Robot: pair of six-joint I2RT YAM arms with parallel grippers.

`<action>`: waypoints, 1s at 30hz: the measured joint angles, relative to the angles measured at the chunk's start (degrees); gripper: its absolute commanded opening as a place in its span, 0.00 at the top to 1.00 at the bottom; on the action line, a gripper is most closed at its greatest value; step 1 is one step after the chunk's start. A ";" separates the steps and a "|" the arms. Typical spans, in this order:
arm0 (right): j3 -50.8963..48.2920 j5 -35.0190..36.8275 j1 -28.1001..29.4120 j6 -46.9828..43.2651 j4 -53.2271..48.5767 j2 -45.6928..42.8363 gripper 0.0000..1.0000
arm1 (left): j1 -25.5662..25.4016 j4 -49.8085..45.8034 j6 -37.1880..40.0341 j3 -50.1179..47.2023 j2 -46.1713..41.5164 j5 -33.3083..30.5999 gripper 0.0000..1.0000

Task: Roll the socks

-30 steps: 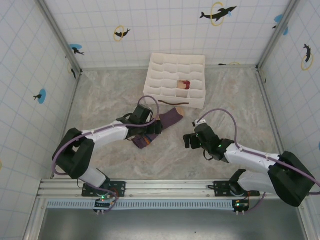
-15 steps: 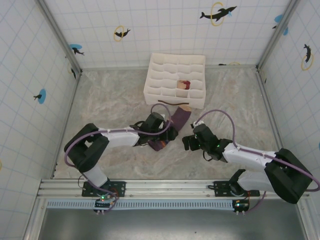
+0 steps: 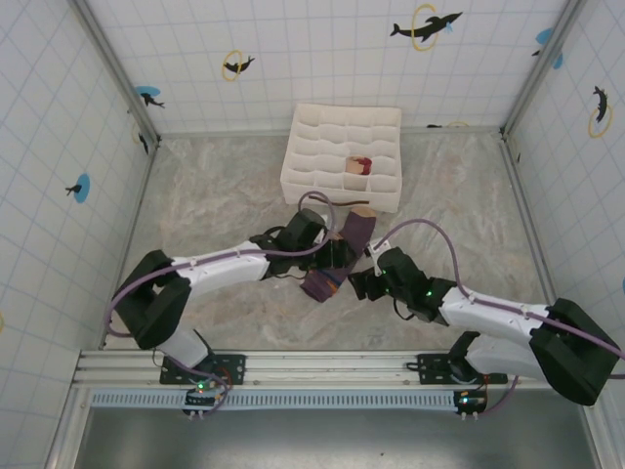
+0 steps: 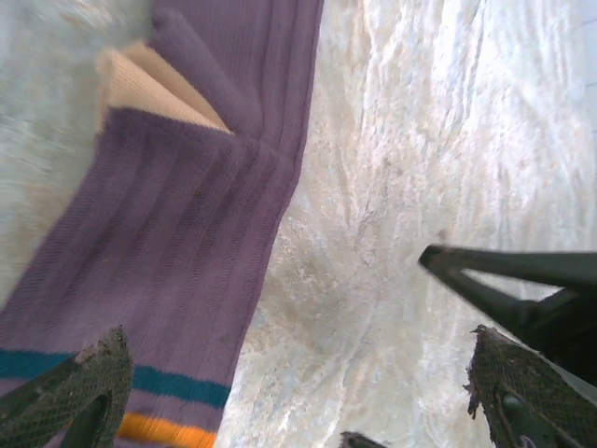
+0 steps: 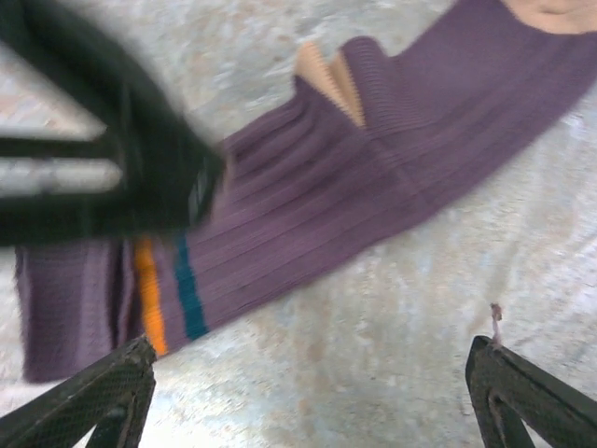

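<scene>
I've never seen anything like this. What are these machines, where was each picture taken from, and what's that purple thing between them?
These are two robot arms bolted to the near edge of a table. The wide picture looks down from above: the left arm and the right arm both reach toward the middle. The other two pictures come from small cameras on the wrists, so the dark prongs in their bottom corners are each arm's own jaws. Between the arms a purple sock with a tan heel lies flat on the marbled table. Both pairs of jaws stand open; nothing is held. Behind is a white box of small pockets, one holding what looks like a rolled beige and red sock.
</scene>
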 measured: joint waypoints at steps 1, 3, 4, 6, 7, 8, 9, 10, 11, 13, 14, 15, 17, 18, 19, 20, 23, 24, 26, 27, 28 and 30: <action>-0.52 -0.37 0.70 -0.70 0.57 -0.17 0.16 | 0.81 -1.33 0.35 -0.07 -1.40 0.22 0.08; -1.18 -1.09 1.95 -1.88 1.38 -0.24 0.19 | 2.58 -3.43 0.87 -0.98 -4.42 0.50 0.11; -1.31 -1.27 2.73 -2.56 1.68 -0.26 0.21 | 3.48 -4.44 1.31 -1.90 -6.03 0.68 0.12; -1.40 -1.51 4.35 -3.85 2.34 -0.24 0.22 | 5.25 -6.40 2.29 -4.15 -8.96 0.85 0.15; -1.40 -1.57 5.40 -4.66 2.97 -0.24 0.22 | 6.08 -7.54 2.78 -5.38 -10.23 0.98 0.17; -1.40 -1.57 6.16 -5.25 3.43 -0.22 0.23 | 6.80 -8.50 3.34 -6.51 -11.19 1.03 0.19; -1.40 -1.57 7.04 -5.88 3.98 -0.09 0.23 | 7.58 -9.60 3.91 -7.93 -12.22 1.11 0.22; -1.40 -1.57 7.82 -6.51 4.57 0.28 0.23 | 8.26 -10.64 4.33 -9.33 -13.11 1.29 0.26; -1.40 -1.55 8.46 -7.04 4.83 0.72 0.24 | 8.72 -11.41 4.79 -10.43 -13.68 1.46 0.29; -1.40 -1.53 9.51 -7.89 5.16 2.01 0.24 | 9.33 -12.48 5.27 -12.94 -14.67 1.97 0.33; -1.40 -1.44 9.94 -8.33 5.35 2.67 0.25 | 9.46 -12.85 5.22 -13.90 -14.93 2.29 0.34; -1.40 -1.29 10.38 -8.68 5.55 3.30 0.27 | 9.46 -12.94 5.11 -14.86 -15.10 2.58 0.35; -1.38 -0.87 11.45 -9.42 6.01 4.35 0.28 | 9.46 -12.63 4.63 -16.65 -15.30 3.04 0.37; -1.36 -0.61 12.17 -9.94 6.23 4.76 0.28 | 9.46 -12.20 3.93 -17.64 -15.30 3.30 0.38; -1.36 -0.07 13.03 -10.51 6.51 5.18 0.29 | 9.46 -11.69 3.15 -18.49 -15.30 3.63 0.40; -1.33 0.44 13.88 -11.08 6.88 5.53 0.29 | 9.46 -10.97 2.16 -19.19 -15.30 4.13 0.42; -1.29 2.19 16.50 -12.68 8.15 6.58 0.31 | 9.46 -7.63 -1.03 -20.98 -15.26 5.57 0.47; -1.27 2.93 17.27 -13.27 8.61 6.93 0.33 | 9.46 -6.47 -2.10 -21.29 -15.17 5.88 0.49; -1.29 4.24 18.62 -14.29 9.66 7.65 0.36 | 9.46 -4.59 -3.91 -21.35 -14.80 6.27 0.51; -1.29 4.92 19.23 -14.82 10.27 8.09 0.38 | 9.46 -3.39 -4.57 -21.35 -14.51 6.51 0.53; -1.29 5.46 19.76 -15.30 10.84 8.55 0.40 | 9.46 -2.32 -5.29 -21.35 -14.21 6.82 0.54; -1.29 6.43 20.55 -16.35 11.98 9.53 0.42 | 9.46 -0.59 -6.43 -21.35 -13.53 7.37 0.55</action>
